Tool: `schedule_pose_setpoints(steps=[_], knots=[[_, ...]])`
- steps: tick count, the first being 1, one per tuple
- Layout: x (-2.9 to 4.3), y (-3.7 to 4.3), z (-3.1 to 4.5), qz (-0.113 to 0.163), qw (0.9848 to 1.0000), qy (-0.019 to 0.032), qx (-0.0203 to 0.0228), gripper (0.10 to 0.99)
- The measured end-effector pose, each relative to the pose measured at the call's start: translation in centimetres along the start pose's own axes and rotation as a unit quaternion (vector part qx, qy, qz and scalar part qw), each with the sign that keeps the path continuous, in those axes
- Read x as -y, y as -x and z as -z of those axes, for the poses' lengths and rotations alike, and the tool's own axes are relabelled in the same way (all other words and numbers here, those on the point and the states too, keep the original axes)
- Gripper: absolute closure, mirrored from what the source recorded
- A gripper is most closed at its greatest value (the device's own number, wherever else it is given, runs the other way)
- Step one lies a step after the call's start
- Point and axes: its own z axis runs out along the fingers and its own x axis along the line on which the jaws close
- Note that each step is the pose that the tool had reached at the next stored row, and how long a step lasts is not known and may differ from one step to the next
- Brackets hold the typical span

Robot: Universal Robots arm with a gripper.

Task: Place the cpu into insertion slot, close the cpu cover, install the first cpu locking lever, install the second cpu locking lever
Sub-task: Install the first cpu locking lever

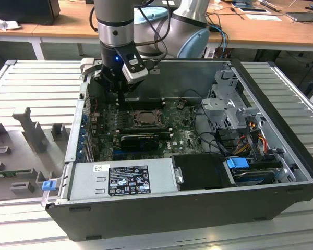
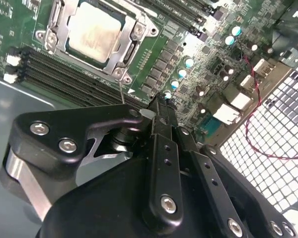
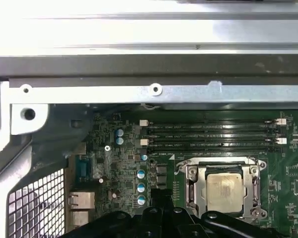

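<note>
The cpu [image 2: 95,32] lies flat in the insertion slot [image 2: 57,22].

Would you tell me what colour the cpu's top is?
Pale silvery-grey; the cpu shows best in the second wrist view.

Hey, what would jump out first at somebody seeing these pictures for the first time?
The open computer case lies on its side across the middle of the exterior view, its green motherboard bared. The arm's gripper reaches down into it toward that view's left, near the pale silvery cpu, which sits framed by the metal cpu cover.
</note>
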Motion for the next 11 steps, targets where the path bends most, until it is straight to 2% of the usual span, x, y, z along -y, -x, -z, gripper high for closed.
schedule_pose_setpoints(steps=[11], knots=[[-1.98,-0.01,-0.40,0.004,1.0000,0.0001,-0.0004,0.980]])
